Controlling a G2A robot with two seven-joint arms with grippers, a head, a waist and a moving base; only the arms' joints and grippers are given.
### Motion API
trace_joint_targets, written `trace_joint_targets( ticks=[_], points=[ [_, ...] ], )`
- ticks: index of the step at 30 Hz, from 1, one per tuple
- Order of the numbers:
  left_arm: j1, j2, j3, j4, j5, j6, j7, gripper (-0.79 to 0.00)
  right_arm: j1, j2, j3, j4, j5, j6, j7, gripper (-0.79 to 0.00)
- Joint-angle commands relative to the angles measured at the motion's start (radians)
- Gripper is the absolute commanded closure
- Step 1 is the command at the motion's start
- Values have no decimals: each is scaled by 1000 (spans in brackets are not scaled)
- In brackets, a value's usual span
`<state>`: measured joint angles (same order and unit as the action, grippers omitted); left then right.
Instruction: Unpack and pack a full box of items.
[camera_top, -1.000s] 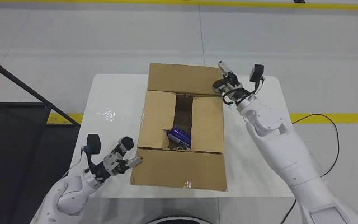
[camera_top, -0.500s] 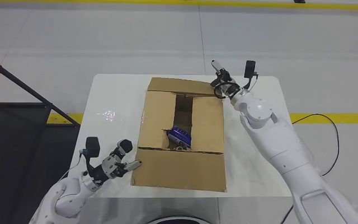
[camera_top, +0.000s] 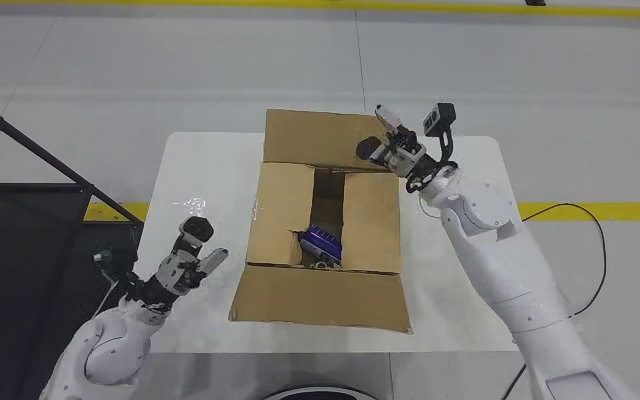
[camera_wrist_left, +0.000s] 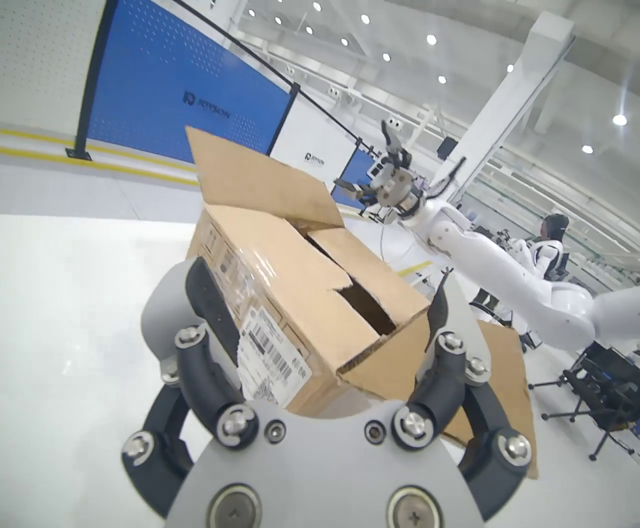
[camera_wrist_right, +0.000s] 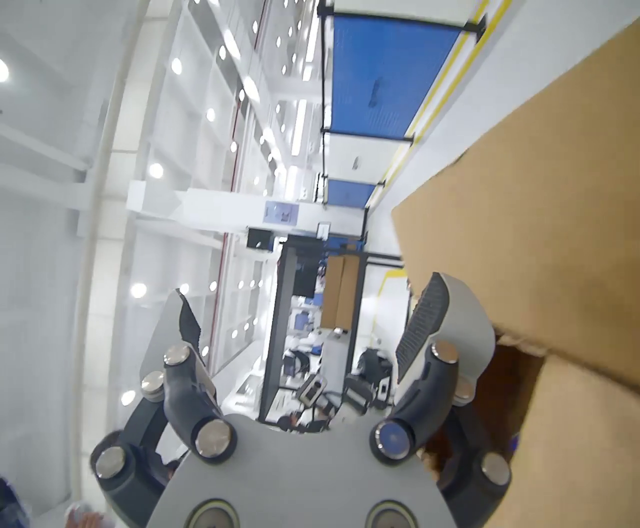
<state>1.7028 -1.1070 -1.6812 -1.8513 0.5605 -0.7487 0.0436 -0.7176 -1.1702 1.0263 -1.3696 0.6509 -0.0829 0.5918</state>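
On the table (camera_top: 200, 170), the box (camera_top: 285, 215) shows a blue item (camera_top: 323, 240) from above, its label (camera_wrist_left: 272, 345) from the left wrist. Empty, the left gripper (camera_top: 203, 246) and right gripper (camera_top: 377, 134) gape.

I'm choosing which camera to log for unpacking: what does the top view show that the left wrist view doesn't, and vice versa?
Top view: a blue item in the gap between the flaps of the box, and most of the outline of the white table. Left wrist view: the printed label on the box's side wall, framed by the open left gripper. Both: the box with its far flap raised, and the open right gripper beside that flap.
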Motion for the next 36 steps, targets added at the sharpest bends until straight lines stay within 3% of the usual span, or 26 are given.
trace_joint_targets(
  ticks=[1,3,9,16,23,36],
  points=[
    [-3,-2,-15,-13,3,38,31,-785,-25,6,14,-58,35,45,102,-785],
    [-9,-5,-32,-20,2,72,62,-785,-47,14,24,-97,22,85,169,-785],
    [-45,-11,-119,34,-42,208,162,-785,-51,16,25,-103,17,92,178,-785],
    [-45,-11,-119,34,-42,208,162,-785,-59,15,19,-105,14,97,175,-785],
    [-46,-15,-105,12,-77,206,131,-785,-61,3,-59,-96,-81,176,169,-785],
    [-27,-21,-126,-7,-134,186,84,-785,-13,-50,-184,53,-91,125,169,-785]
  ],
)
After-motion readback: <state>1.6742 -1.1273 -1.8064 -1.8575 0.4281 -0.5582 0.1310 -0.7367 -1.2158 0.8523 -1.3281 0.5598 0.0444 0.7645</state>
